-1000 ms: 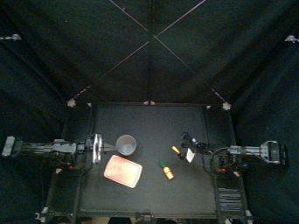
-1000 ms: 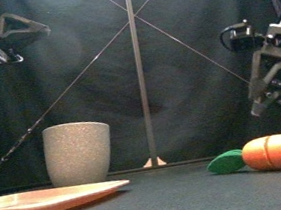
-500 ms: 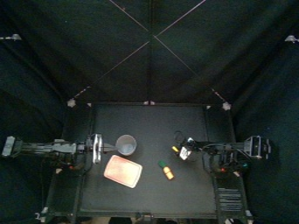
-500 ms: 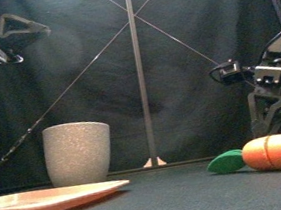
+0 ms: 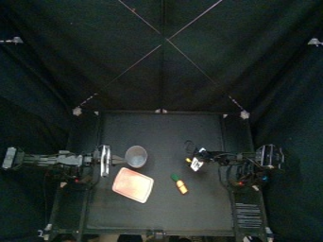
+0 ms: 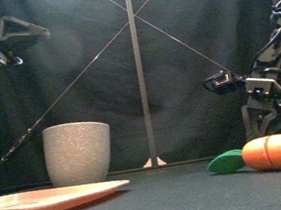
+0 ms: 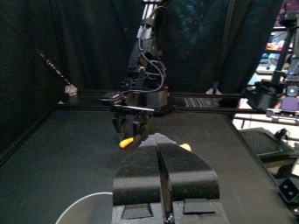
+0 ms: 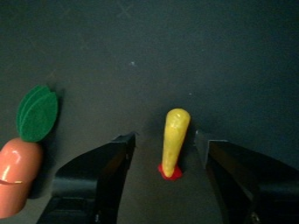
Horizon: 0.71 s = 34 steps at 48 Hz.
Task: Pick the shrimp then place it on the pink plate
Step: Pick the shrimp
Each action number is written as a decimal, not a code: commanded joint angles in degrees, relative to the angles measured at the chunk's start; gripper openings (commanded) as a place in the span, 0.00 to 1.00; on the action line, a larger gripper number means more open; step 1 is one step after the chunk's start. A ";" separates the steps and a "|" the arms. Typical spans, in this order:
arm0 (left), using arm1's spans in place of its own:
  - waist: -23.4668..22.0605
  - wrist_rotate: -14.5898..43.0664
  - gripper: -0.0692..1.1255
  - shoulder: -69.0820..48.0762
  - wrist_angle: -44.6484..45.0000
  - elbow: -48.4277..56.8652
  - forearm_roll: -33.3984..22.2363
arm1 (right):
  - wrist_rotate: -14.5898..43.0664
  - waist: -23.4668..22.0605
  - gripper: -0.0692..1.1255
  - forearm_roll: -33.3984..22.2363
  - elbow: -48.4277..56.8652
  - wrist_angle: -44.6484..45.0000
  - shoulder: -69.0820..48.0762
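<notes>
Slim yellow shrimp (image 8: pixel 174 136), red-tipped, apparently lies inside the wide-spread right hand (image 8: pixel 166 144).

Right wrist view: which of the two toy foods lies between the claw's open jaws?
The yellow shrimp with the red tail: it lies between the jaws of the right claw. The orange carrot with the green leaf lies outside them.

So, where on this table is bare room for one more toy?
The back part of the table, between the grey cup and the back edge, is bare, and so is the front strip before the pink tray and the carrot. The middle is crowded: the open right gripper hangs over the shrimp beside the carrot.
</notes>
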 commanded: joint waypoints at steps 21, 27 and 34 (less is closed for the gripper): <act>-0.44 -0.09 0.06 0.26 -0.62 -0.79 0.00 | 0.00 -0.44 0.58 0.18 -0.88 -0.09 2.11; -0.53 -0.09 0.06 0.26 -0.70 -0.79 0.00 | 0.00 -0.09 0.53 0.18 -1.23 -0.09 1.85; -0.53 -0.09 0.06 0.26 -0.70 -0.79 0.00 | 0.00 0.09 0.45 0.35 -2.02 0.18 1.14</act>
